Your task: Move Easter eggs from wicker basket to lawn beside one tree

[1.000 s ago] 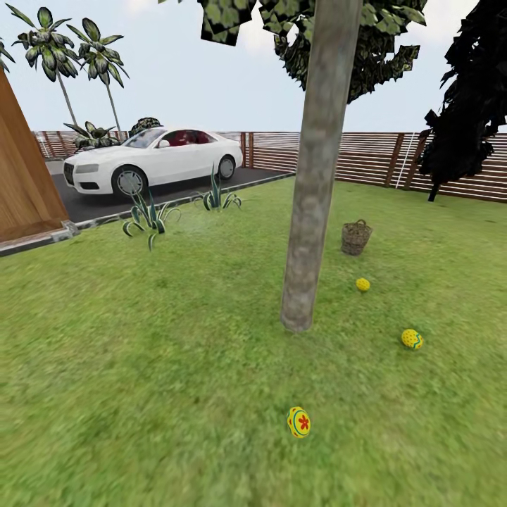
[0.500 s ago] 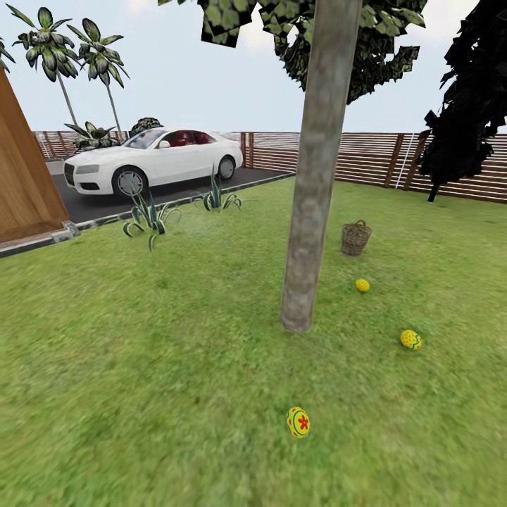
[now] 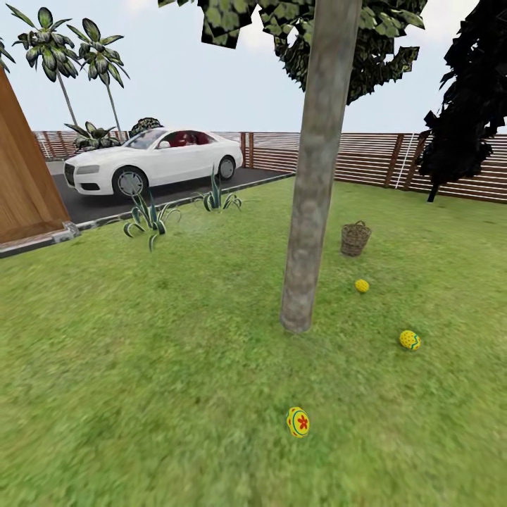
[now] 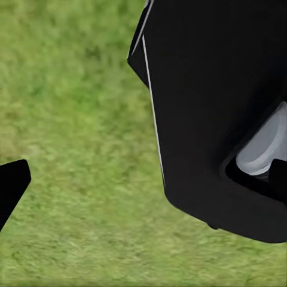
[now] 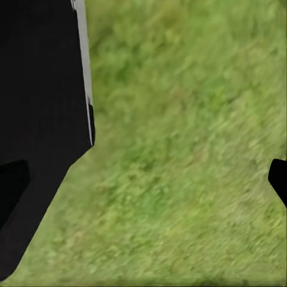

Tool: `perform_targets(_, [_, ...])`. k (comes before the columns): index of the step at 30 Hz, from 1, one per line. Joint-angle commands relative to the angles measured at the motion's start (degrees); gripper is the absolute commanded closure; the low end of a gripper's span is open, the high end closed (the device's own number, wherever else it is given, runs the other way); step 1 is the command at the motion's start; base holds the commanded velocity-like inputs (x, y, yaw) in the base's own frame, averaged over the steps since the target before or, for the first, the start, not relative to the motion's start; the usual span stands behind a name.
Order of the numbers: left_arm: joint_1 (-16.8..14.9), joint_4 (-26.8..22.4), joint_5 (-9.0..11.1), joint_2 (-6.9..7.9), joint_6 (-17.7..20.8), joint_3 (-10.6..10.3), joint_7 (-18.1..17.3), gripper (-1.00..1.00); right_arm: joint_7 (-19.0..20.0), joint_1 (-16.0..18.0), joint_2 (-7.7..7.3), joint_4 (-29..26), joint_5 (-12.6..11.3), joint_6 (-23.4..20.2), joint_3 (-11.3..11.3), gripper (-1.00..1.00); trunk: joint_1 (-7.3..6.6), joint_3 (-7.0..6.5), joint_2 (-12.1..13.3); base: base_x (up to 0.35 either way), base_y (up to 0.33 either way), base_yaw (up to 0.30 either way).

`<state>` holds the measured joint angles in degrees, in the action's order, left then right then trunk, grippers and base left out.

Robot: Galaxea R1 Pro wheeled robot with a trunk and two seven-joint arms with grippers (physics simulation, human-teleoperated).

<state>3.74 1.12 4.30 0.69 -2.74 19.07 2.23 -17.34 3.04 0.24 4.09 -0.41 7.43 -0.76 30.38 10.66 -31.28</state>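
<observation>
A thick tree trunk (image 3: 310,190) rises from the lawn (image 3: 176,366). Three yellow Easter eggs lie on the grass around it: the flower egg (image 3: 298,422) nearest the camera, a second egg (image 3: 410,340) to the right, a third egg (image 3: 362,285) beyond, near the wicker basket (image 3: 355,238). A white car (image 3: 151,158) is parked by the fence (image 3: 394,162). The wrist views show dark robot parts over grass; I cannot tell whether either arm's jaws are open or holding anything.

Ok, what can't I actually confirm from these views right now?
- Inside of the wicker basket: small and far in the head view, its own wall hides the bottom.
- Far egg: too small to read its pattern.
- Both pincers: wrist views show dark parts cut off at the edges over grass; open or shut unclear.
</observation>
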Motion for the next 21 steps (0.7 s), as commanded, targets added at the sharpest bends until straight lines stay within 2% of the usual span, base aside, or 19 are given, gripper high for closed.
perform_targets(1, [0.0, 0.1, 0.4, 0.04, -0.2, -0.1, -0.1, -1.0, -0.1, 0.1, 0.09, 0.2, 0.1, 0.4, -0.1, -1.0, -0.2, -0.11, 0.3, 0.0, 0.0, 0.0])
perform_targets(4, [0.0, 0.1, 0.4, 0.03, -0.1, -0.1, -0.2, -1.0, 0.0, 0.1, 0.32, 0.2, 3.4, 0.2, -0.1, -1.0, -0.86, -0.65, 1.5, 0.0, 0.0, 0.0])
perform_targets(6, [0.0, 0.1, 0.4, 0.02, -0.1, -0.1, -0.2, -1.0, 0.0, 0.1, 0.35, 0.2, 4.2, 0.2, -0.1, -1.0, -1.3, -1.01, 2.3, 0.0, 0.0, 0.0])
perform_targets(21, [0.0, 0.1, 0.2, 0.2, 0.0, -0.3, -0.2, -1.0, 0.0, 0.1, 0.59, 0.6, 4.8, 0.3, -0.1, -1.0, -4.6, -3.7, 8.4, 0.0, 0.0, 0.0])
